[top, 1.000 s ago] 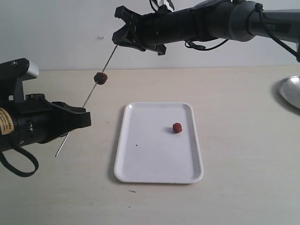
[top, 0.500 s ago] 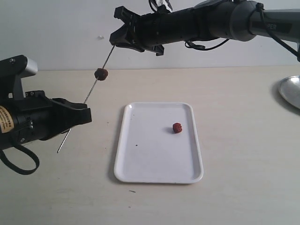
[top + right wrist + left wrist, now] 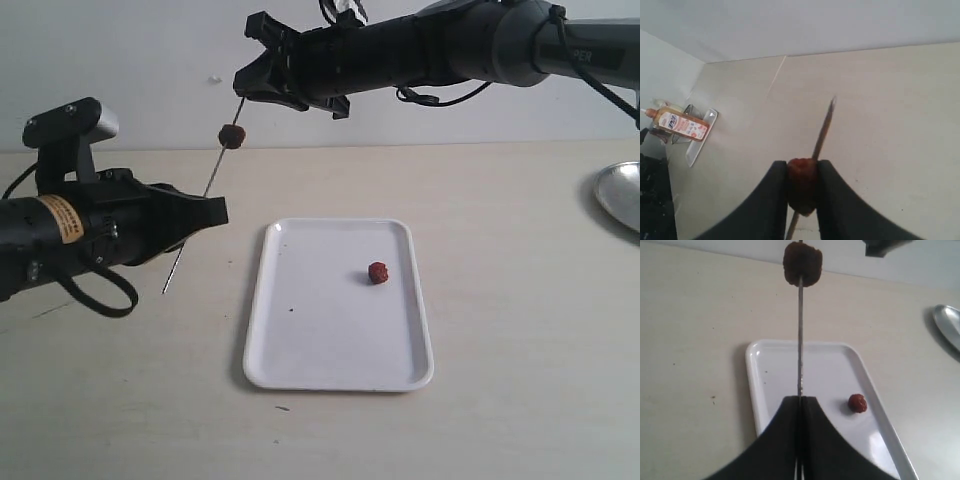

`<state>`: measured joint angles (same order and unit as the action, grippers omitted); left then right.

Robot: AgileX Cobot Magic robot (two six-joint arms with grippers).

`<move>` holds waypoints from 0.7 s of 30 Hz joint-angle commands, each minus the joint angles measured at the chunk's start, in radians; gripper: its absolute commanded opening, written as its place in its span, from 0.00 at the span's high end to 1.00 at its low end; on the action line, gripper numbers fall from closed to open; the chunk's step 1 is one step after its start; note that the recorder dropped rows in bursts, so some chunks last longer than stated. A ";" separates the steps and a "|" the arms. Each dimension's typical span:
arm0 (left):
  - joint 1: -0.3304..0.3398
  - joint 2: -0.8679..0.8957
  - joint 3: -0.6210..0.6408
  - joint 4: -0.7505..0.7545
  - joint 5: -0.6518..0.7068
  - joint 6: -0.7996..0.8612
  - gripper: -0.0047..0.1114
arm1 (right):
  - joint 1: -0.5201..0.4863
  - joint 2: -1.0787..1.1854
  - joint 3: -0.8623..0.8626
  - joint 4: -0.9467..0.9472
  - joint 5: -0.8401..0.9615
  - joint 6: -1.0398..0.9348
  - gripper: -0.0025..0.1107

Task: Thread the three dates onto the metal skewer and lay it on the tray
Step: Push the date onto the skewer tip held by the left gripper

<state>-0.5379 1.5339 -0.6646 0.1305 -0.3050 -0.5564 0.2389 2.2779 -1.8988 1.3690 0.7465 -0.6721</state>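
**Skewer slanting between both grippers, one date lying on the tray**

The left gripper (image 3: 218,212) is pinching the metal skewer (image 3: 216,165) low on its length, fingers pressed together on the rod, above the table (image 3: 520,330) left of the tray (image 3: 300,370). The skewer is rising toward the far right, carrying a threaded date (image 3: 232,136) in mid-air. It is reaching the right gripper (image 3: 802,165), whose fingers are squeezing a gripped date (image 3: 801,187), with rod showing on both sides of it. The skewer's lower tip is hanging left of the tray's left rim, apart from it. A loose date (image 3: 378,272) is lying right of the tray's centre, away from every rim. A metal dish (image 3: 620,195) is sitting at the right edge, well apart.
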 commanded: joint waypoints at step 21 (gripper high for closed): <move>0.076 0.035 -0.044 -0.003 -0.033 0.022 0.96 | 0.005 -0.009 -0.004 0.027 0.046 -0.112 0.41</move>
<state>-0.4636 1.5641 -0.7019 0.1340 -0.3379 -0.5455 0.2429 2.2779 -1.8988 1.3877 0.7814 -0.7622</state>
